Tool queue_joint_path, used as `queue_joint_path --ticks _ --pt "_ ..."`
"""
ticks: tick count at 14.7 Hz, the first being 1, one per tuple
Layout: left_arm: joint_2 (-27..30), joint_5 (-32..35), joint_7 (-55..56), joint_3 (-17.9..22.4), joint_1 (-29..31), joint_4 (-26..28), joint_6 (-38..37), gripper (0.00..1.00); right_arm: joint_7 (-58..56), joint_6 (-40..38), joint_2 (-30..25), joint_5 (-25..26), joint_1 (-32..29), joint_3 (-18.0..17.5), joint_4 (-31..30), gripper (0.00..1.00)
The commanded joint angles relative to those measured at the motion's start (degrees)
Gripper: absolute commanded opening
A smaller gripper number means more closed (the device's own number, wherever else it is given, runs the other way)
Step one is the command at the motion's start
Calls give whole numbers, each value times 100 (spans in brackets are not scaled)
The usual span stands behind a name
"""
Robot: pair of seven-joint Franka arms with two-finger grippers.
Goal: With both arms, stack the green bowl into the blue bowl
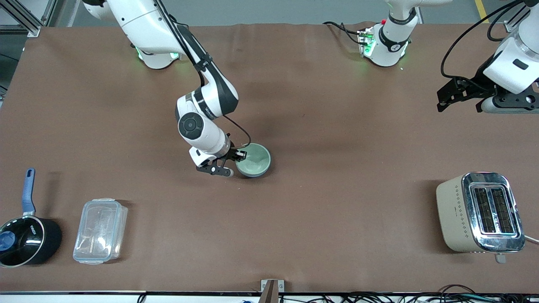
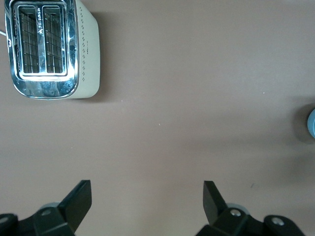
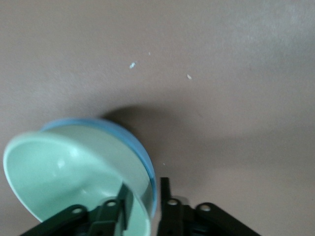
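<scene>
The green bowl (image 1: 254, 159) sits inside the blue bowl (image 1: 252, 174) near the middle of the table. In the right wrist view the green bowl (image 3: 64, 167) lies slightly tilted in the blue bowl (image 3: 130, 137). My right gripper (image 1: 238, 158) is at the bowls' rim on the right arm's side. It (image 3: 146, 189) straddles the rims, one finger inside the green bowl and one outside the blue bowl, with a small gap on each side. My left gripper (image 1: 440, 100) waits open and empty above the left arm's end of the table, and its own view shows it (image 2: 147, 189) over bare table.
A beige and chrome toaster (image 1: 476, 212) stands near the front at the left arm's end and also shows in the left wrist view (image 2: 49, 46). A black saucepan with a blue handle (image 1: 25, 240) and a clear plastic container (image 1: 100, 230) sit near the front at the right arm's end.
</scene>
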State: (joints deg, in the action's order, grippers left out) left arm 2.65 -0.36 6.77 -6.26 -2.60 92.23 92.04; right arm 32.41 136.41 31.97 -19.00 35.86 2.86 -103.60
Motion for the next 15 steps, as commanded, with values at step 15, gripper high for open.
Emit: queue_joint_path --ticks 15 --pt "78 -69 -141 -33 58 5 42 100 -1412 -2725 -1862 836 -1449 1102 1622 100"
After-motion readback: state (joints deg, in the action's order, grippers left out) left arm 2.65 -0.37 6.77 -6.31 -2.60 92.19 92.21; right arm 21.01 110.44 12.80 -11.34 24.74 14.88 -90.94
